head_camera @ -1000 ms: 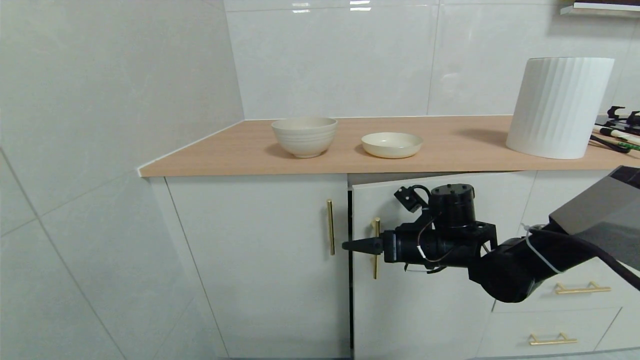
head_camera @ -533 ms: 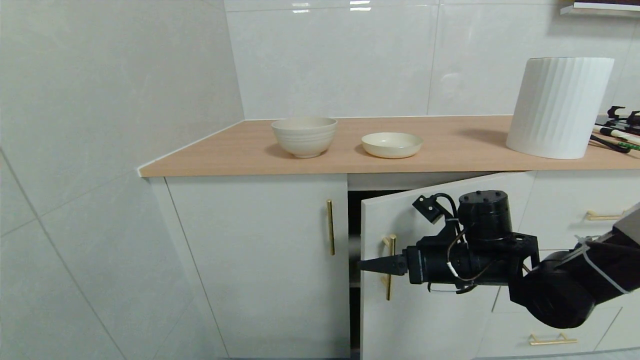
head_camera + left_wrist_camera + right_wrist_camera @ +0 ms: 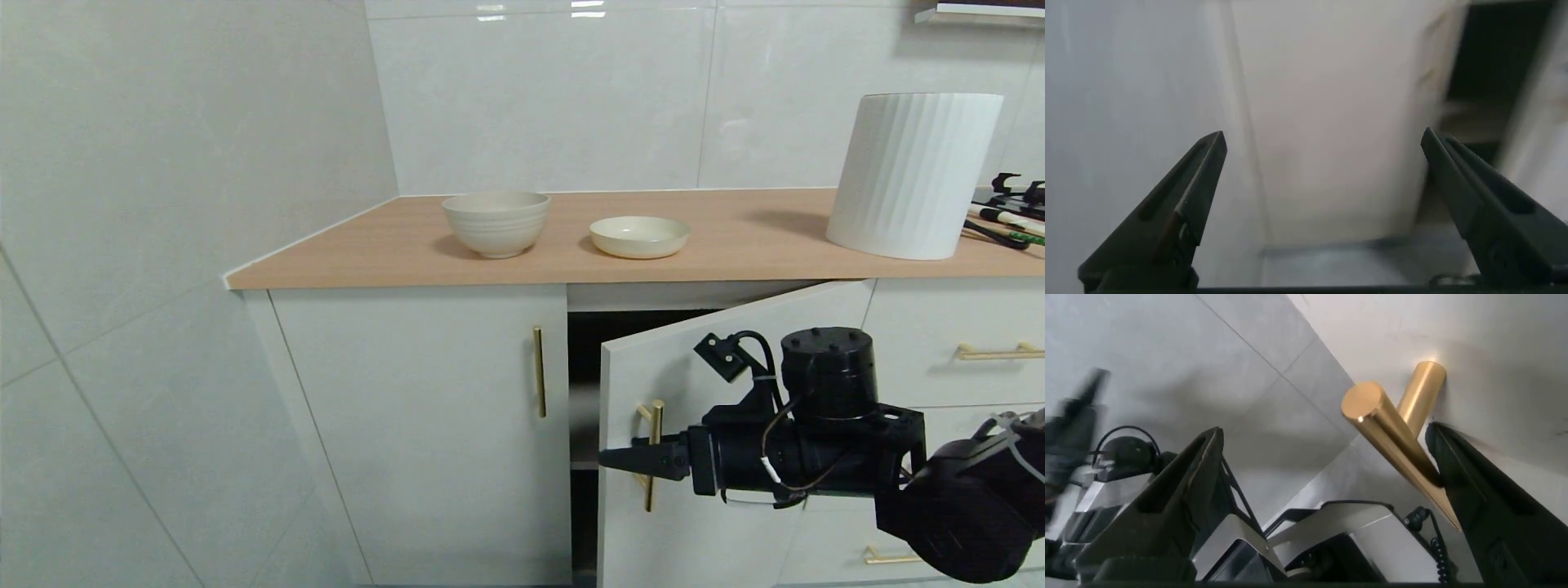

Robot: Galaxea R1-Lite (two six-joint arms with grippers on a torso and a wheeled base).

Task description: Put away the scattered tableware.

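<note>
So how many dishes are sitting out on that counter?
2. A deep bowl stands near the countertop's left end; a shallow dish lies to its right, apart from it. The tall white container farther right could hide more behind it.

Right arm [image 3: 947, 498] lies level across the head view's lower right, wrist pointing left — right gripper [image 3: 624, 459] with jaws spread wide. Left gripper [image 3: 1323, 139] likewise has its jaws well apart.

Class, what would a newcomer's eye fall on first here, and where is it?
First, the black right end effector at the gold handle of the partly open cabinet door below the wooden countertop. On top, a cream bowl stands left of a shallow dish, with a tall ribbed white container at the right.
</note>
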